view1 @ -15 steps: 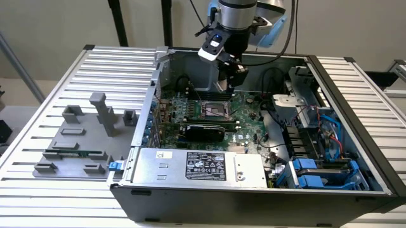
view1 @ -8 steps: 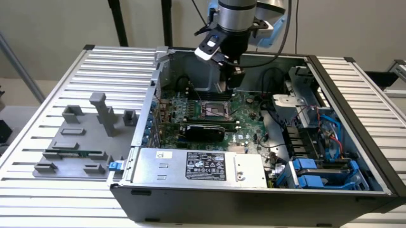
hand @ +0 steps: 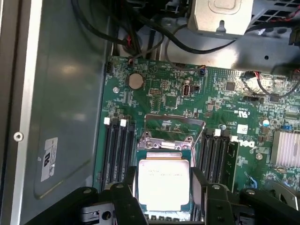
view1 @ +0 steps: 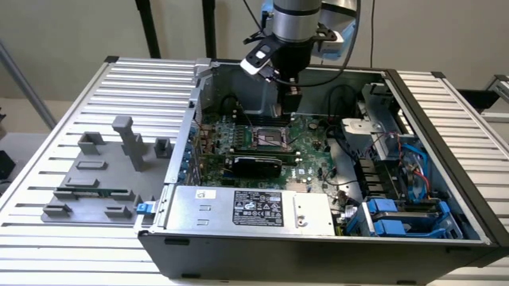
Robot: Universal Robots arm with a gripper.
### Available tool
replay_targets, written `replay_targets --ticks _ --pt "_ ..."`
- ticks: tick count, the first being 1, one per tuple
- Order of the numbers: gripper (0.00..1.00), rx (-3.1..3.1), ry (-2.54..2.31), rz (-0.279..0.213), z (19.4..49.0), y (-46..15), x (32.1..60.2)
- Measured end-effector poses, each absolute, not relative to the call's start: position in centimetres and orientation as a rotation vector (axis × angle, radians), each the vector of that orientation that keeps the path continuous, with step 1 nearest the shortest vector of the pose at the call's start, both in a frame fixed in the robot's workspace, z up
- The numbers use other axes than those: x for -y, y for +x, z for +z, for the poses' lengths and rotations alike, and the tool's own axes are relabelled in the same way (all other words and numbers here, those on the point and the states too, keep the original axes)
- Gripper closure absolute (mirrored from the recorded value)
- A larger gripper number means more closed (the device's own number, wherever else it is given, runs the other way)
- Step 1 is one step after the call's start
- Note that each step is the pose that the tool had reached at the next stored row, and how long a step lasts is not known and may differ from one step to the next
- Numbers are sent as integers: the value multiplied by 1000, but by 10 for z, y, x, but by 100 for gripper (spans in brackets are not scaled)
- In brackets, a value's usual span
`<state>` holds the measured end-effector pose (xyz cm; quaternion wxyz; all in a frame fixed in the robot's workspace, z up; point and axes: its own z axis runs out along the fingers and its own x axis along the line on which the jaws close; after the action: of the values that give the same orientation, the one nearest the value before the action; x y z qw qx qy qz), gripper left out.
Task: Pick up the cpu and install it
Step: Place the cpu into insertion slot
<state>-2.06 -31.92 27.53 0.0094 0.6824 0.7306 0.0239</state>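
Arm (view1: 296, 18) reaching straight down, fingers (hand: 123, 206) clamped on cpu (hand: 164, 183)

Arm (view1: 294, 21) with jaws low inside open computer case (view1: 318, 256), just above green motherboard (view1: 312, 130).

Pale wall (view1: 64, 30), black posts (view1: 147, 24), ribbed aluminium table (view1: 151, 77)

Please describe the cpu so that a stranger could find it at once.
Look inside the open computer case, above its green motherboard. The cpu, held by the gripper, is the only flat silvery-white square there, far smaller than the board.
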Motion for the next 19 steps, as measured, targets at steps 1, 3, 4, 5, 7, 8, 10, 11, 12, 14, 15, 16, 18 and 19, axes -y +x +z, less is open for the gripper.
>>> replay_targets --ticks 1,3,4,5,7,8,10,11,12,14,15,16,18,19 --pt "45 -2267 2146 74 275 -21 319" --pt "45 -2244 2169 74 274 -21 320" --pt "45 -2235 2178 74 273 -21 321" --pt "45 -2228 2185 74 273 -21 323" --pt "45 -2220 2193 73 272 -21 326" --pt "45 -2217 2196 73 272 -21 329" --pt "45 -2213 2200 73 270 -21 333" --pt "45 -2213 2201 73 269 -22 335" --pt "45 -2213 2201 73 268 -23 336" --pt "45 -2212 2202 72 264 -27 336" --pt "45 -2212 2202 72 262 -29 336" --pt "45 -2212 2202 72 261 -32 336" --pt "45 -2212 2202 72 257 -34 336" --pt "45 -2212 2201 72 255 -34 336"
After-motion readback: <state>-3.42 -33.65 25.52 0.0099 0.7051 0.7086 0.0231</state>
